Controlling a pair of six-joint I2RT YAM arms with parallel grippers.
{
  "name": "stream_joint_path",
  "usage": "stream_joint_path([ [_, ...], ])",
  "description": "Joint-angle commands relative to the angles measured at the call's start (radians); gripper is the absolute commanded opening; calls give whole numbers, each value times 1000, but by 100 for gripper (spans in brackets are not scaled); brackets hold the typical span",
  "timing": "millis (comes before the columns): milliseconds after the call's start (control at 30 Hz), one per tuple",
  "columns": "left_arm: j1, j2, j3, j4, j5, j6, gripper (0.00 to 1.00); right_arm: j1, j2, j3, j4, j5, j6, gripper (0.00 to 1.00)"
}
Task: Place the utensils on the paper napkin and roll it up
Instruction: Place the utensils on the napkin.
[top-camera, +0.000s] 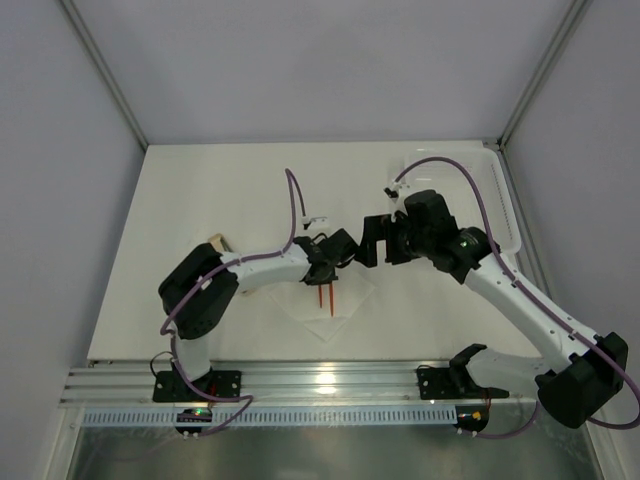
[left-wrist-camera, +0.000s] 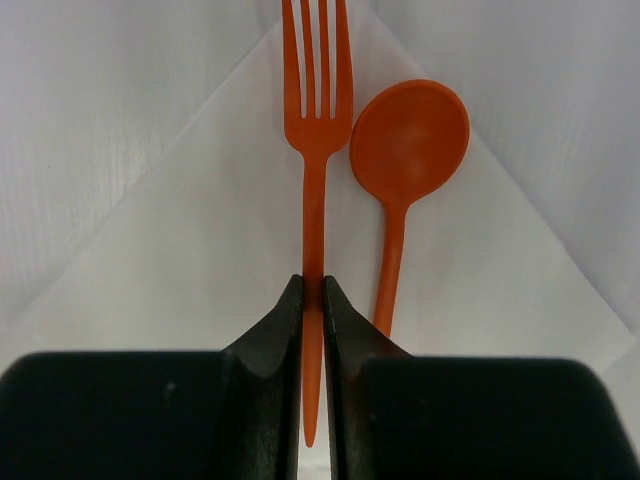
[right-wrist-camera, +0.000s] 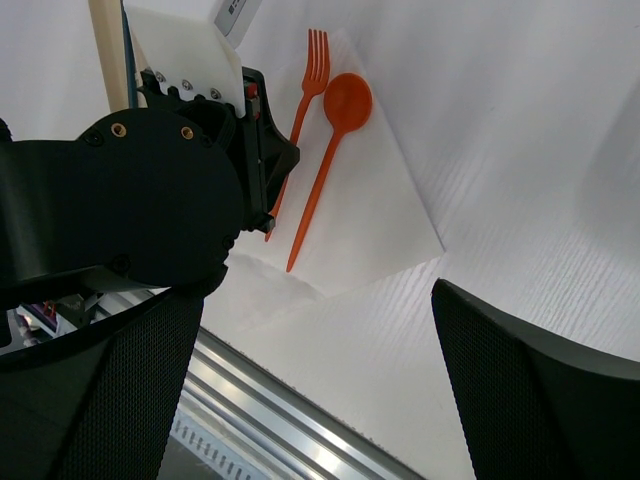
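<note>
Pinching the handle of the orange fork (left-wrist-camera: 314, 150), the left claw (left-wrist-camera: 312, 290) is clenched, the fork lying on the paper napkin (left-wrist-camera: 200, 250) just beside the orange spoon (left-wrist-camera: 408, 140). It should release gently and rise straight, so neither utensil skews; the right claw (top-camera: 385, 243) hangs wide open, grasping nothing.

One fork (left-wrist-camera: 314, 200), one spoon (left-wrist-camera: 408, 140) (one napkin (left-wrist-camera: 200, 250))

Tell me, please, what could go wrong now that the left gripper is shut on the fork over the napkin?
1. The fork sits close beside the spoon; releasing it carelessly could knock the spoon askew.
2. The left gripper sits low over the thin napkin, so withdrawing could drag or crease it.
</note>
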Motion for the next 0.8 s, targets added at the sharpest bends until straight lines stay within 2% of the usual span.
stream_joint_path([
  [0,-36,-29,-1,19,-46,-27,0,0,-23,2,51,18,8,99],
  [767,-96,-30,-3,-24,-76,-93,0,0,-34,-7,54,13,0,99],
])
